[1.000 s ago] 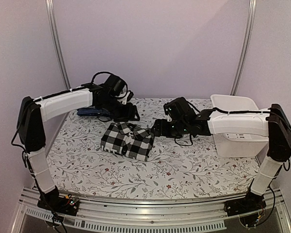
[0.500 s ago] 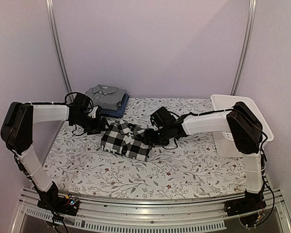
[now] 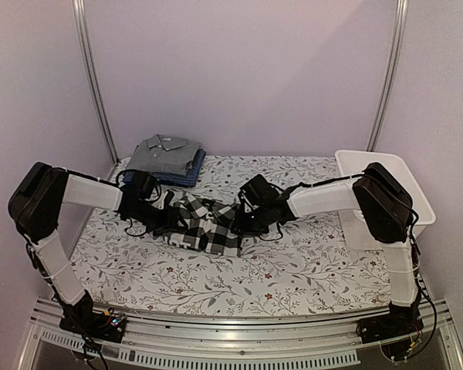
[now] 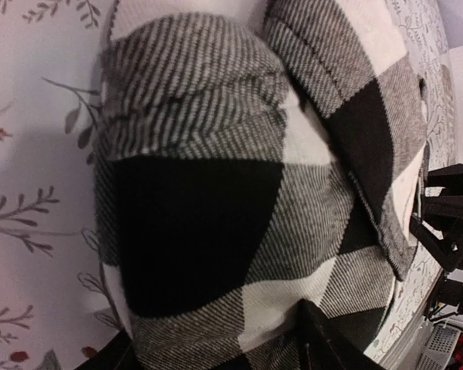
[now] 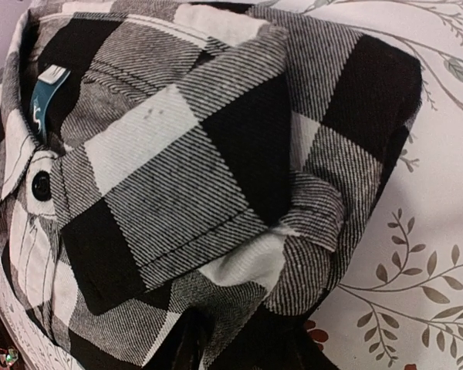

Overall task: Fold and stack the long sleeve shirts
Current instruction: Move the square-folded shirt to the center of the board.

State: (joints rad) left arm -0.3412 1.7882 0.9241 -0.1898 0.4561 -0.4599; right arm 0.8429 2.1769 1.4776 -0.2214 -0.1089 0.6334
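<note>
The black-and-white checked shirt (image 3: 204,225) lies folded on the flowered table mid-way back. My left gripper (image 3: 160,217) is low at its left edge. In the left wrist view the thick fold (image 4: 216,193) fills the gap between both fingers (image 4: 324,343), which sit against it. My right gripper (image 3: 243,222) is at the shirt's right edge. There a bunched corner of the checked cloth (image 5: 185,154) is pinched between its fingers (image 5: 189,343). The grey shirt (image 3: 166,153) lies folded on top of the blue one (image 3: 189,174) at the back left.
A white plastic basket (image 3: 386,166) stands at the right edge of the table, behind my right arm. The flowered tablecloth (image 3: 293,262) runs to the front rail. Walls and two metal posts close off the back.
My left arm has swung from the back-left stack down to the checked shirt's left edge. My right gripper has slid in to its right edge and narrowed onto the cloth.
</note>
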